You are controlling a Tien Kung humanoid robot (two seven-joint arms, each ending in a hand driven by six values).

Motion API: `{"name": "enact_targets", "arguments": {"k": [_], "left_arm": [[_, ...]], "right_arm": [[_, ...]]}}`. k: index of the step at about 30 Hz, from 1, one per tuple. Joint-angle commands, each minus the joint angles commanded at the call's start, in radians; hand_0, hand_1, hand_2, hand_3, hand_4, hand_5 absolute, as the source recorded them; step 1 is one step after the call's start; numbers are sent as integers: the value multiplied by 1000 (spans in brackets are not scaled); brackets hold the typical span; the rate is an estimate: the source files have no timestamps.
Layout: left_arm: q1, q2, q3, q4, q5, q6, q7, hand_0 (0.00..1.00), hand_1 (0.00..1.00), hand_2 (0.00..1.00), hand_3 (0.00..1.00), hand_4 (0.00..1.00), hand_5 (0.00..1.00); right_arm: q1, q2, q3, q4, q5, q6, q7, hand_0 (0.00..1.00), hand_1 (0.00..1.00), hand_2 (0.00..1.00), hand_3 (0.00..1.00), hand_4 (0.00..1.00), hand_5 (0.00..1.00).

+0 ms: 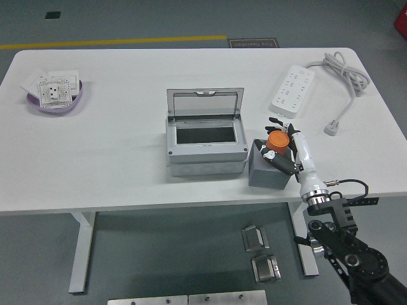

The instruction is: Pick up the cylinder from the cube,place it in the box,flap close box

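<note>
One orange cylinder (pixel 276 141), upright, long axis vertical, flat top facing up; seated on one grey cube (pixel 268 168) just right of the box (pixel 205 147). Right robot hand (pixel 283 147) curled around cylinder, black fingers (pixel 277 119) wrapping its far side, thumb against near-left side; holding it, cylinder apparently not lifted clear of cube. White forearm running from cube toward near bench edge. One grey box, lid (pixel 205 101) tilted open at far side, dark cavity exposed. Right of and beyond box: one white power strip (pixel 293 89), cord (pixel 343 79) coiled further right. Far left of box: one purple bowl (pixel 56 100) with white socket plates inside. All on white bench (pixel 114 165).
</note>
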State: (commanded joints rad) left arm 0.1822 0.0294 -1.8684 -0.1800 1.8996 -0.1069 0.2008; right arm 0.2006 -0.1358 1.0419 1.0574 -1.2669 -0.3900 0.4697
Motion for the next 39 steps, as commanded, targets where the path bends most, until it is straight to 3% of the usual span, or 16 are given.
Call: {"name": "enact_targets", "arguments": {"k": [7,8,13,14,39], "left_arm": [[-1,-1,-10,0,11,-2,-1,631,582,546,588,478,45],[-1,-1,-11,0,12,-1,-1,631,583,546,588,479,45],[-2,-1,-16,0,18,-2,-1,631,583,546,588,479,45],[-2,-1,-17,0,19,-2,-2,632,583,546,588,479,45],[-9,11,-14,0,23,-4,-1,632,583,547,587,482,47]], "right_arm": [[2,-2,8,-1,-8,7,-8,637,709,691,787,828,271],[2,-3,9,-1,-8,7,-8,826,781,781,815,977,451],[4,-3,11,2,-11,8,-9,826,781,781,815,977,451],[5,-3,11,2,-11,8,-9,893,807,813,830,984,455],[12,-13,67,36,10,22,-4,890,810,811,834,991,489]]}}
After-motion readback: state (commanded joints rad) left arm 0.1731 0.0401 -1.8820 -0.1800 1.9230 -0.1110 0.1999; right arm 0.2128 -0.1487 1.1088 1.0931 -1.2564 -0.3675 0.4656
